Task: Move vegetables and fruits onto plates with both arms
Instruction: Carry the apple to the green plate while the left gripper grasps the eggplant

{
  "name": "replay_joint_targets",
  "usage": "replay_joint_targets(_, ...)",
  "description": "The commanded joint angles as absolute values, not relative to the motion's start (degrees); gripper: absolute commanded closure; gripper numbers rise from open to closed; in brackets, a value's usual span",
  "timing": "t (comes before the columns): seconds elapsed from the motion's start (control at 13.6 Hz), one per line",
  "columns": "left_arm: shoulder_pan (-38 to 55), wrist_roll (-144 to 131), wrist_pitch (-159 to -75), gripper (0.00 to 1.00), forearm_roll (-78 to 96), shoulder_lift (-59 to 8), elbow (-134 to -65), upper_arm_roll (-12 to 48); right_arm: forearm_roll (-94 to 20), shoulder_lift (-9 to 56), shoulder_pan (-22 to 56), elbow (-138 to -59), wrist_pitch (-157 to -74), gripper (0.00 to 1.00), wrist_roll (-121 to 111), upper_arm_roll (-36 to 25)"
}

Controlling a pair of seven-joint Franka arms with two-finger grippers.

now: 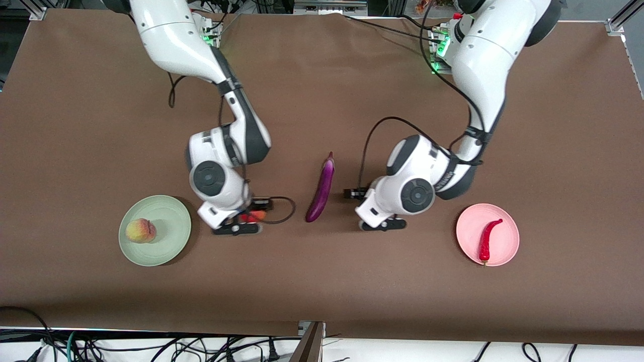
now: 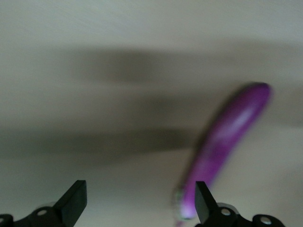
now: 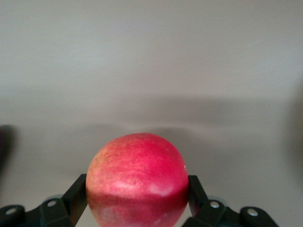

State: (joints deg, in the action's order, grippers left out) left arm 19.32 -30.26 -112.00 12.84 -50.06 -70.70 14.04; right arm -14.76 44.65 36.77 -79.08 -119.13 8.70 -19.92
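Right wrist view showed the right gripper (image 3: 137, 198) with its jaws clamped on the apple (image 3: 138, 179) above the worktop (image 1: 322, 281), beside the green plate (image 1: 173, 229). The left gripper (image 2: 137, 201) hung with jaws apart, the eggplant (image 2: 227, 142) just beside one fingertip.

We see a glossy purple eggplant (image 1: 322, 188) with a pale cap on the brown desk (image 1: 322, 281). At its nine o'clock, a pale mint green plate (image 1: 171, 236) bears a yellow-green, pink-blushed peach (image 1: 140, 231); at three o'clock, a pale pink plate (image 1: 505, 244) bears a red chili pepper (image 1: 488, 239). The apple (image 3: 138, 179) is red with a yellowish patch.
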Motion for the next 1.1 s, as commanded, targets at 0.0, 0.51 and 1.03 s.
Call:
replay_joint_targets(0.0,21.8,-33.6,-113.9,0.00,16.4,-50.8,-70.6,13.4,-14.9,43.8,36.7,-80.0,-117.2,0.67,-1.2,-25.6)
replay_joint_targets(0.51,29.1,-35.2,-123.8,0.00,16.3,-53.7,-71.4,11.2,-15.1,46.0,23.6,-80.5,-120.4,0.67,-20.1,-25.8)
replay_joint_targets(1.03,29.4,-33.9,-123.9,0.87,12.4,-54.8,-71.4,11.0,-18.5,48.0,23.6,-80.5,-122.5,0.65,-19.5,-25.6)
